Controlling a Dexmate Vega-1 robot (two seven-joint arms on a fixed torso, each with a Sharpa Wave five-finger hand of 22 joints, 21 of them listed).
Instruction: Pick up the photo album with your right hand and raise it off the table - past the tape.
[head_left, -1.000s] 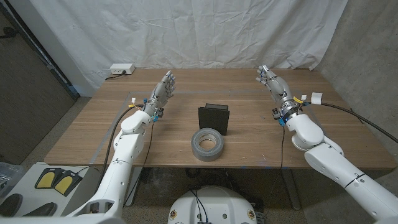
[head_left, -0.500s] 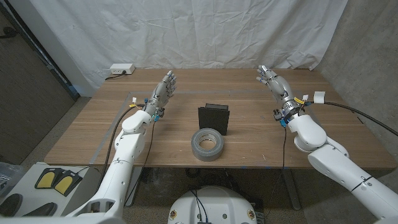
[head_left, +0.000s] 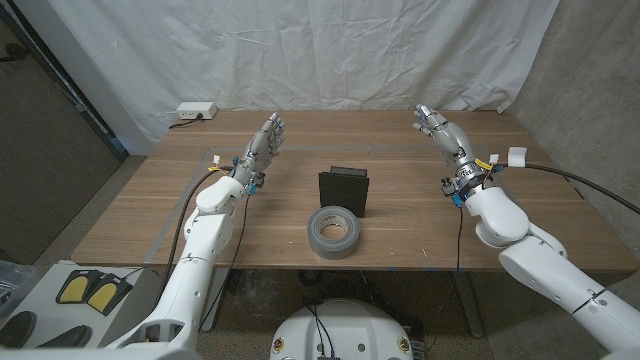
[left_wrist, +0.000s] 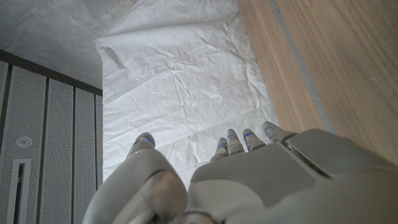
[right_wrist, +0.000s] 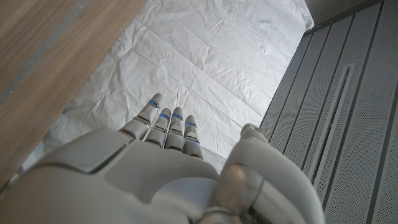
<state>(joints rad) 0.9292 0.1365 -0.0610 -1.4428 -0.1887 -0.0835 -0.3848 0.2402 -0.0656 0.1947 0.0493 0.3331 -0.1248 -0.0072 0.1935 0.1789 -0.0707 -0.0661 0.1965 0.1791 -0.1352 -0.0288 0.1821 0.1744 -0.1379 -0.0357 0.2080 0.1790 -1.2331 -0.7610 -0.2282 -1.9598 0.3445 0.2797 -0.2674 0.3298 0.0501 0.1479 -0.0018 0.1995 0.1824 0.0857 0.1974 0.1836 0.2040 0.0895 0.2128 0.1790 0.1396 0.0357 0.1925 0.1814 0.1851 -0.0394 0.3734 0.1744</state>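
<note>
A black photo album (head_left: 344, 192) stands upright near the middle of the wooden table (head_left: 130, 215). A grey roll of tape (head_left: 333, 231) lies right in front of it, toward me. My right hand (head_left: 440, 132) is raised over the table's right side, well to the right of the album and farther back, fingers straight and apart, holding nothing; it also appears in the right wrist view (right_wrist: 158, 162). My left hand (head_left: 264, 143) is held up left of the album, fingers extended and empty, seen too in the left wrist view (left_wrist: 249, 168).
A white power strip (head_left: 195, 111) lies at the table's back left corner. A white cloth backdrop (head_left: 330, 50) hangs behind the table. Strips of tape mark the tabletop at the left (head_left: 168, 222).
</note>
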